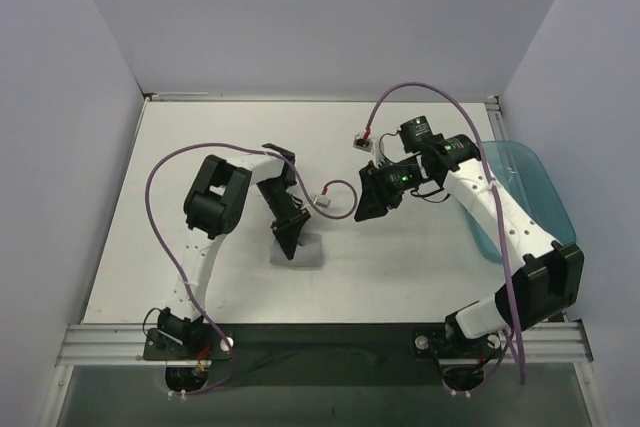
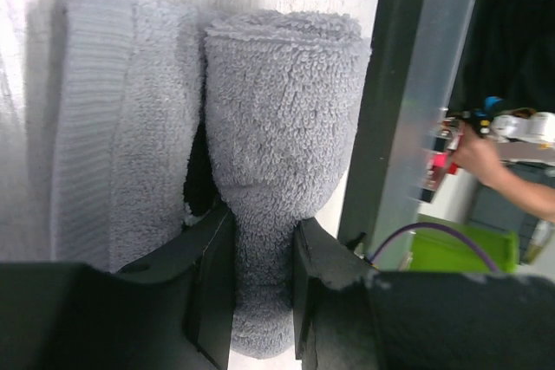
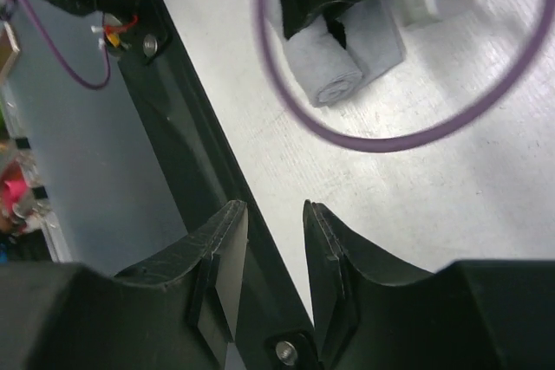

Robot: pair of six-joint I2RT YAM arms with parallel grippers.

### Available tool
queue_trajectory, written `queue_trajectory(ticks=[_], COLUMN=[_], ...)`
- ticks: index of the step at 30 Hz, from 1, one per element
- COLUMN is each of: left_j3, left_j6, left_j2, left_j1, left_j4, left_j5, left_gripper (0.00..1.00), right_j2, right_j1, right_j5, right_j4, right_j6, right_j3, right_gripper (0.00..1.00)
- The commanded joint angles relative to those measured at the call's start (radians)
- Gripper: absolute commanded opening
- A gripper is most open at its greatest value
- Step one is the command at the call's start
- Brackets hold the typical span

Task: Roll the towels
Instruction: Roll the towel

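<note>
A see-through blue-green tray [image 1: 540, 172] sits at the right edge of the white counter [image 1: 230, 127]. A silver metal rail [image 1: 100, 345] runs along the near side. Past the counter stands a bright green box [image 2: 451, 253].

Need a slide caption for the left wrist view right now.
Left gripper pinching the rolled part of the grey towel, with its flat, unrolled part lying alongside the roll.

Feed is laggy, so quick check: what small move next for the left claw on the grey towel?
Probably tip the roll over the flat ribbed strip: the left claw grips the rolled part of the grey towel, and that strip lies unrolled beside it.
</note>
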Motion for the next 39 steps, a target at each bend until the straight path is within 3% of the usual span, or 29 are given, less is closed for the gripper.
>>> queue_trajectory(ticks=[1, 3, 8, 9, 13, 15, 24, 27, 30, 34, 36, 39], left_j3=[0.064, 0.093, 0.106, 0.107, 0.109, 0.107, 0.096, 0.101, 0.109, 0.109, 0.098, 0.077], left_j6=[0.104, 0.105, 0.113, 0.113, 0.114, 0.116, 0.113, 0.114, 0.111, 0.108, 0.101, 0.088], left_j2=[0.11, 0.131, 0.162, 0.168, 0.174, 0.176, 0.176, 0.177, 0.18, 0.165, 0.131, 0.063], left_j1=[0.016, 0.016, 0.019, 0.021, 0.021, 0.025, 0.034, 0.034, 0.037, 0.041, 0.056, 0.088], left_j4=[-0.038, -0.054, -0.058, -0.06, -0.061, -0.061, -0.046, -0.045, -0.046, -0.052, -0.045, -0.008], left_j5=[-0.117, -0.114, -0.115, -0.115, -0.122, -0.119, -0.112, -0.109, -0.109, -0.102, -0.089, -0.073], left_gripper=[0.05, 0.06, 0.09, 0.11, 0.14, 0.14, 0.19, 0.2, 0.22, 0.29, 0.39, 0.48], right_j2=[-0.087, -0.092, -0.04, -0.02, 0.103, 0.141, 0.287, 0.3, 0.33, 0.346, 0.355, 0.39], right_j1=[0.104, 0.214, 0.434, 0.51, 0.646, 0.681, 0.722, 0.726, 0.726, 0.712, 0.686, 0.65], right_j5=[0.086, 0.239, 0.553, 0.677, 0.828, 0.858, 0.892, 0.873, 0.849, 0.771, 0.674, 0.554], right_j4=[0.024, 0.052, 0.216, 0.24, 0.397, 0.474, 0.688, 0.701, 0.701, 0.675, 0.627, 0.502], right_j6=[-0.052, -0.092, -0.163, -0.213, -0.312, -0.345, -0.395, -0.399, -0.395, -0.382, -0.359, -0.33], right_j3=[-0.034, -0.05, -0.093, -0.106, -0.151, -0.166, -0.261, -0.29, -0.317, -0.344, -0.326, -0.265], right_gripper=[0.33, 0.35, 0.55, 0.56, 0.65, 0.65, 0.55, 0.48, 0.39, 0.1, 0.0, 0.0])
